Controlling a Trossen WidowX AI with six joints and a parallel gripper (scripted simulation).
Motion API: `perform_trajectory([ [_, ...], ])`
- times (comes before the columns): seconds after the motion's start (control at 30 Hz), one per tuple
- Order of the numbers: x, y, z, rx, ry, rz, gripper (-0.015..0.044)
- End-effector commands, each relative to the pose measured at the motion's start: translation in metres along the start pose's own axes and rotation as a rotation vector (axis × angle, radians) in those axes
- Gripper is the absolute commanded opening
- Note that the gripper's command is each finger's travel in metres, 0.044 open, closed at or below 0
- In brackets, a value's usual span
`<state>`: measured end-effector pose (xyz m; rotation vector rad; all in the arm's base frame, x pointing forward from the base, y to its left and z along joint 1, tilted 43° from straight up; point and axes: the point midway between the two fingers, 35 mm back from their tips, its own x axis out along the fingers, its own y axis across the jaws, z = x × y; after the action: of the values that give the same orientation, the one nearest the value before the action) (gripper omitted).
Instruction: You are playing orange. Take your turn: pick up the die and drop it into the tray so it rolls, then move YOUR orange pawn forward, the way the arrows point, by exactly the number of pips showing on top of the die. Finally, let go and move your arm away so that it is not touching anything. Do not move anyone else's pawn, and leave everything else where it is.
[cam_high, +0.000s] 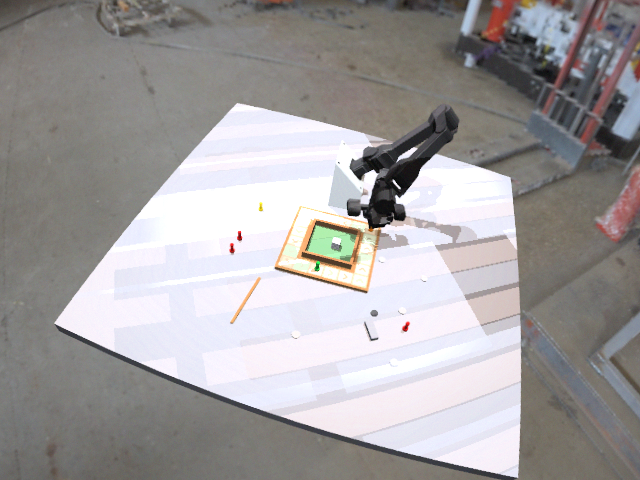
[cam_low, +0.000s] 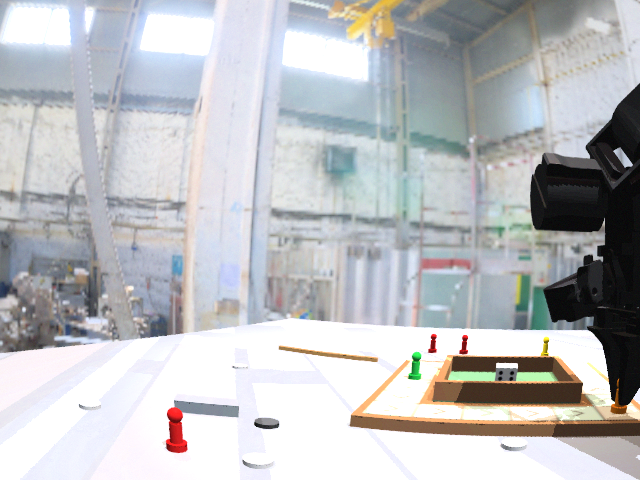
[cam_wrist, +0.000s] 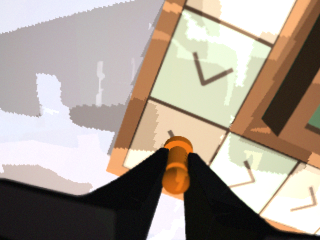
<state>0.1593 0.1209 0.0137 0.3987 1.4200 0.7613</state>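
Observation:
My gripper (cam_high: 371, 226) (cam_low: 621, 400) (cam_wrist: 177, 158) is shut on the orange pawn (cam_high: 371, 229) (cam_low: 618, 408) (cam_wrist: 176, 179), which is upright at a corner square of the board (cam_high: 356, 281) (cam_low: 454, 426) (cam_wrist: 131, 125). Whether its base touches the board is hard to tell. The die (cam_high: 336, 241) (cam_low: 506, 372) lies inside the tray (cam_high: 308, 237) (cam_low: 506, 392) (cam_wrist: 295, 75) at the board's middle. One side face shows four dark pips in the exterior view; its top pips are unreadable. The green pawn (cam_high: 317, 267) (cam_low: 415, 367) stands on the board beside the tray.
Two red pawns (cam_high: 239, 236) (cam_low: 464, 344) and a yellow pawn (cam_high: 260, 207) (cam_low: 545, 346) stand off the board. Another red pawn (cam_high: 406, 326) (cam_low: 176, 431) stands near a grey block (cam_high: 371, 330) (cam_low: 206, 405), a black disc (cam_high: 374, 313) (cam_low: 266, 423) and several white discs. A thin stick (cam_high: 245, 300) (cam_low: 328, 353) lies apart.

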Motion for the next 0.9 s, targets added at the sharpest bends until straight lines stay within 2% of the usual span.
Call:
perform_trajectory([
  [0.0, -0.005, -0.001, 0.002, 0.005, -0.001, -0.001, 0.0],
  [0.87, -0.116, -0.004, 0.001, 0.007, 0.003, -0.008, 0.0],
])
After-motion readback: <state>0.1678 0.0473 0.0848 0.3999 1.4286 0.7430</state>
